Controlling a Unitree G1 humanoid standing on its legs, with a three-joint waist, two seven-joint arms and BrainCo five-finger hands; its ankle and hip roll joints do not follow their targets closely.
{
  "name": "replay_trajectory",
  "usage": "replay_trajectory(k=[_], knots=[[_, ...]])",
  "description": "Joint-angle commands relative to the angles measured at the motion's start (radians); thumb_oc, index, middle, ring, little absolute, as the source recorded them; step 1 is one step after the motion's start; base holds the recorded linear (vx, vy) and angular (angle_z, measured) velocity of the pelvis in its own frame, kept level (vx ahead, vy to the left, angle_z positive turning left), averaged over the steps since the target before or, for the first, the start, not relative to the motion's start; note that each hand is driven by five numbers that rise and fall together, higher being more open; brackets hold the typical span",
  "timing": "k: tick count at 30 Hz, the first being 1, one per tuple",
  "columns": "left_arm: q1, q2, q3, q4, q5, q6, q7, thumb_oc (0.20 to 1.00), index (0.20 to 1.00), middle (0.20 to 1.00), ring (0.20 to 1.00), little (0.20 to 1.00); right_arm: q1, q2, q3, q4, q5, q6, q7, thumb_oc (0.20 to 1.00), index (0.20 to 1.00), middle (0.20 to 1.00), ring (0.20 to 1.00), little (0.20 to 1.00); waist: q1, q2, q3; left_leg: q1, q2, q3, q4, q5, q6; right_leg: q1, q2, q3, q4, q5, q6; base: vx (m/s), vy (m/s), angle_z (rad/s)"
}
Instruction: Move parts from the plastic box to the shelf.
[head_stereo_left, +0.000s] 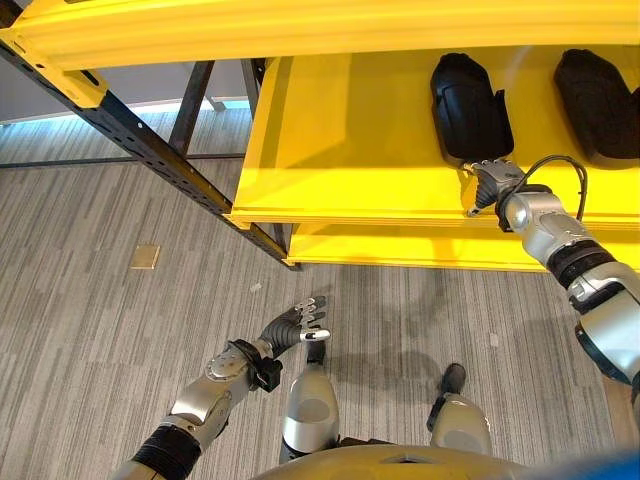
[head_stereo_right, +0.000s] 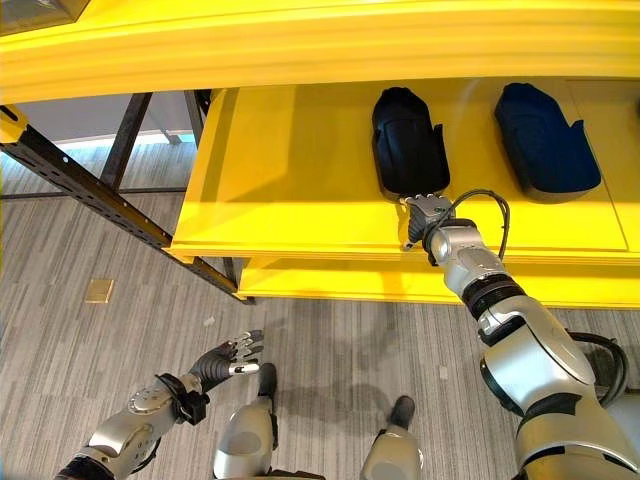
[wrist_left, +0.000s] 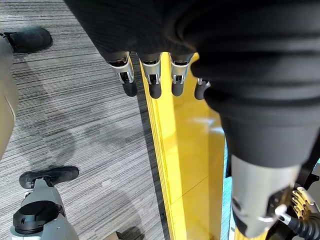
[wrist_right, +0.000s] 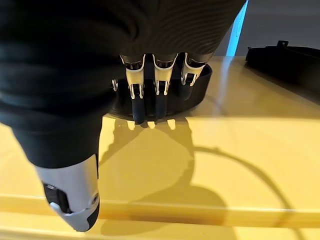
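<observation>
Two black moulded parts lie on the yellow shelf (head_stereo_left: 340, 150). My right hand (head_stereo_left: 495, 183) is at the near end of the left part (head_stereo_left: 468, 105), close to the shelf's front edge. In the right wrist view its fingers (wrist_right: 159, 92) are straight and point down at that part's rim (wrist_right: 199, 89), touching or nearly touching it, with nothing curled round it. The second part (head_stereo_left: 597, 100) lies further right, apart from the hand. My left hand (head_stereo_left: 295, 325) hangs low over the floor, open and holding nothing.
A black steel brace (head_stereo_left: 150, 150) of the rack runs diagonally at the left. A small tan plate (head_stereo_left: 145, 257) is set in the grey striped carpet. The shelf's yellow front edge (wrist_left: 185, 165) stands just beyond my left hand's fingers (wrist_left: 150, 80).
</observation>
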Motion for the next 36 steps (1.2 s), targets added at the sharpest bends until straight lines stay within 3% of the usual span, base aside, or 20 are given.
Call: replay_trajectory(k=[1, 8, 14, 16, 21, 22, 23, 28, 29, 32, 34, 36], knots=[[-0.035, 0.012, -0.043, -0.054, 0.012, -0.023, -0.002, 1.000, 1.000, 1.000, 1.000, 1.000, -0.191, -0.006, 0.045, 0.029, 0.005, 0.007, -0.049, 1.000, 1.000, 1.000, 1.000, 1.000, 0.037, -0.025, 0.030, -0.028, 0.038, -0.023, 0.080, -0.035, -0.001, -0.037, -0.018, -0.033, 0.126, -0.073, -0.017, 0.00, 0.000, 0.00], [-0.037, 0.005, -0.036, -0.047, -0.013, -0.041, 0.022, 1.000, 1.000, 1.000, 1.000, 1.000, -0.203, -0.002, 0.040, 0.046, 0.012, 0.012, -0.058, 1.000, 1.000, 1.000, 1.000, 1.000, 0.040, -0.025, 0.032, -0.030, 0.034, -0.028, 0.089, -0.041, 0.001, -0.037, -0.020, -0.033, 0.135, -0.079, -0.020, 0.01, 0.001, 0.01], [-0.018, 0.002, -0.024, -0.052, 0.009, -0.036, 0.001, 1.000, 1.000, 1.000, 1.000, 1.000, -0.117, 0.017, 0.021, -0.039, 0.110, -0.050, -0.010, 1.000, 1.000, 1.000, 1.000, 1.000, 0.030, -0.033, 0.034, -0.028, 0.034, -0.028, 0.094, -0.045, 0.006, -0.036, -0.017, -0.025, 0.139, -0.084, -0.023, 0.02, 0.006, 0.02], [-0.007, -0.002, -0.011, -0.048, 0.008, -0.046, -0.003, 1.000, 1.000, 1.000, 1.000, 1.000, -0.043, 0.022, 0.003, -0.124, 0.136, -0.072, 0.010, 1.000, 1.000, 1.000, 1.000, 1.000, 0.015, -0.037, 0.038, -0.028, 0.035, -0.023, 0.094, -0.046, 0.008, -0.039, -0.014, -0.015, 0.139, -0.083, -0.023, 0.00, 0.000, 0.00], [0.042, -0.010, 0.061, -0.076, -0.001, -0.059, 0.023, 1.000, 1.000, 1.000, 1.000, 1.000, 0.265, -0.031, -0.091, -0.578, 0.173, -0.033, 0.131, 1.000, 1.000, 1.000, 1.000, 1.000, -0.060, -0.061, 0.051, -0.026, 0.045, -0.002, 0.091, -0.050, 0.017, -0.058, -0.001, 0.024, 0.139, -0.083, -0.023, -0.03, 0.015, -0.08], [0.045, -0.009, 0.062, -0.078, -0.003, -0.059, 0.024, 1.000, 1.000, 1.000, 1.000, 1.000, 0.280, -0.036, -0.098, -0.597, 0.181, -0.031, 0.140, 1.000, 1.000, 1.000, 1.000, 1.000, -0.061, -0.062, 0.050, -0.026, 0.045, -0.002, 0.091, -0.050, 0.018, -0.058, -0.001, 0.025, 0.139, -0.083, -0.023, -0.02, -0.011, -0.07], [0.053, -0.008, 0.085, -0.090, -0.013, -0.054, 0.037, 1.000, 1.000, 1.000, 1.000, 1.000, 0.370, -0.074, -0.115, -0.758, 0.235, 0.006, 0.182, 1.000, 1.000, 1.000, 1.000, 1.000, -0.085, -0.071, 0.054, -0.024, 0.048, 0.005, 0.092, -0.054, 0.020, -0.060, 0.003, 0.035, 0.138, -0.083, -0.023, -0.02, -0.020, -0.13], [0.084, 0.005, 0.115, -0.097, -0.013, -0.074, 0.062, 1.000, 1.000, 1.000, 1.000, 1.000, 0.629, -0.168, -0.210, -1.091, 0.375, 0.013, 0.283, 1.000, 1.000, 1.000, 1.000, 1.000, -0.134, -0.096, 0.051, -0.015, 0.055, 0.022, 0.095, -0.064, 0.024, -0.058, 0.018, 0.057, 0.134, -0.085, -0.019, -0.04, -0.075, -0.09], [0.107, 0.013, 0.125, -0.100, -0.002, -0.091, 0.064, 1.000, 1.000, 1.000, 1.000, 1.000, 0.734, -0.194, -0.261, -1.183, 0.432, -0.036, 0.289, 1.000, 1.000, 1.000, 1.000, 1.000, -0.157, -0.110, 0.043, -0.006, 0.057, 0.034, 0.095, -0.069, 0.027, -0.051, 0.027, 0.068, 0.125, -0.084, -0.016, -0.07, -0.152, -0.15], [0.120, 0.026, 0.123, -0.115, 0.012, -0.095, 0.059, 1.000, 1.000, 1.000, 1.000, 1.000, 0.802, -0.219, -0.326, -1.233, 0.512, -0.114, 0.222, 1.000, 1.000, 1.000, 1.000, 1.000, -0.175, -0.120, 0.024, 0.007, 0.058, 0.045, 0.097, -0.076, 0.031, -0.037, 0.035, 0.077, 0.116, -0.083, -0.014, -0.05, -0.148, -0.20], [0.135, 0.032, 0.122, -0.133, 0.016, -0.094, 0.070, 1.000, 1.000, 1.000, 1.000, 1.000, 0.855, -0.197, -0.392, -1.238, 0.613, -0.184, 0.108, 1.000, 1.000, 1.000, 1.000, 1.000, -0.196, -0.123, -0.001, 0.025, 0.059, 0.051, 0.100, -0.084, 0.035, -0.023, 0.045, 0.086, 0.116, -0.091, -0.016, -0.01, -0.227, -0.05], [0.142, 0.030, 0.128, -0.136, 0.019, -0.103, 0.068, 1.000, 1.000, 1.000, 1.000, 1.000, 0.893, -0.164, -0.429, -1.219, 0.645, -0.219, 0.067, 1.000, 1.000, 1.000, 1.000, 1.000, -0.209, -0.120, -0.019, 0.038, 0.063, 0.055, 0.101, -0.089, 0.036, -0.017, 0.054, 0.087, 0.123, -0.101, -0.022, 0.00, -0.204, -0.08]])
